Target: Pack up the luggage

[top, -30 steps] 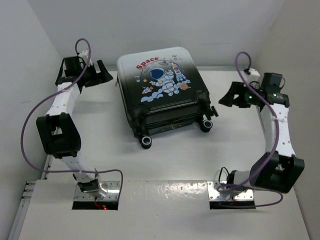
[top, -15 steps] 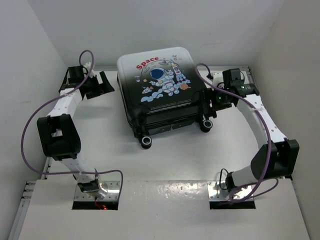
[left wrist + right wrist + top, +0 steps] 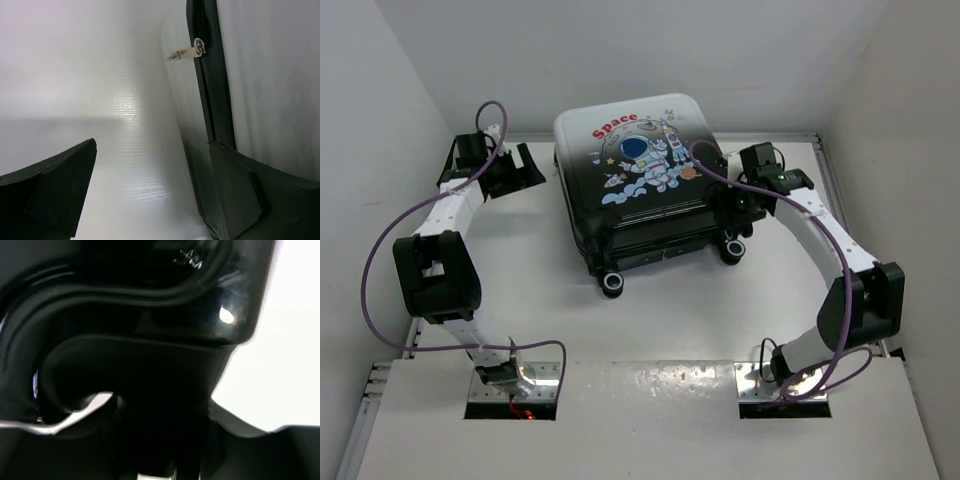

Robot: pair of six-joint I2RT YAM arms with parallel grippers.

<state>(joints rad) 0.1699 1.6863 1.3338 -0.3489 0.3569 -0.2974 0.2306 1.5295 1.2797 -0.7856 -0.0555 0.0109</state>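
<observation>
The suitcase (image 3: 640,180) lay flat and shut on the white table (image 3: 650,330), toward the back wall and roughly midway between my two arms. Its astronaut print faced up, with the red lettering toward the far edge. Its two black wheels (image 3: 612,284) pointed toward the arm bases.

My left gripper (image 3: 525,168) sat just off the suitcase's left side, and from above a narrow strip of table showed between them. Through the left wrist camera the left gripper (image 3: 150,200) had its dark fingers (image 3: 55,192) spread wide, with nothing held between them. One finger stood over bare table. The other lined up with the side of the case, and I could not tell whether it touched. Further along that side ran the black zipper (image 3: 210,85), with a small white zipper pull (image 3: 189,51) sticking out sideways.

My right gripper (image 3: 733,205) was pressed in against the near right corner of the suitcase, just above the wheel on that side (image 3: 733,250). The right wrist camera was too close to help. It showed only glossy black moulded shell (image 3: 150,305), a curved recess and some of the white table. I could not make out those fingers clearly, but they were partly closed, and I could not tell whether they were clamped on the case. A purple cable (image 3: 705,160) looped from that arm over the edge of the lid.
</observation>
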